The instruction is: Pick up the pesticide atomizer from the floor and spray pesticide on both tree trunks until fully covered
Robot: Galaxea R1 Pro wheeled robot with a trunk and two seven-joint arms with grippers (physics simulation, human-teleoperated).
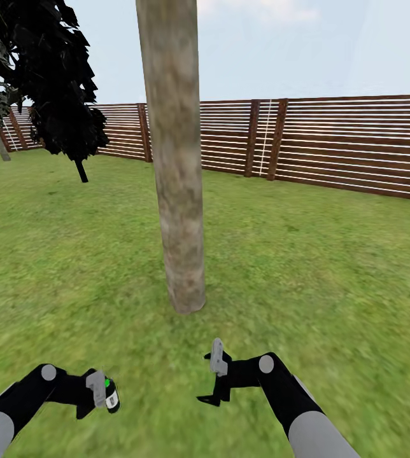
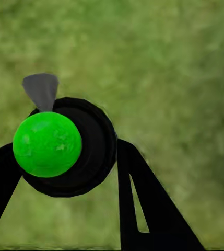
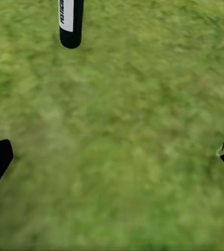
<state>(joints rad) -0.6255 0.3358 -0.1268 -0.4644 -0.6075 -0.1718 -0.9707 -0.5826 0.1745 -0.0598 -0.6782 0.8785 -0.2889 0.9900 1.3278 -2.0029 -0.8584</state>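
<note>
The left gripper [image 1: 97, 393] is clamped on the pesticide atomizer [image 1: 111, 395], a small black bottle with a green cap and a white label, held low over the grass [image 1: 332, 267]. The right gripper [image 1: 214, 380] hangs open, holding nothing. Ahead stands a thick mottled beige tree trunk [image 1: 176, 165], rooted in the lawn before the slatted fence [image 1: 351, 143].

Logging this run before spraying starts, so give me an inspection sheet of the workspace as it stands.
Surface: green grass, blurry.
Job's things: atomizer, black with green cap and white label, held in the left gripper; thick mottled trunk straight ahead, upright.
Clutter: nothing seen.
Grippers: left shut on the atomizer; right gripper open and holding nothing, low over the grass.
Cables: nothing seen.
Surroundings: brown slat fence behind; black-leaved tree at far left; pale sky.
</note>
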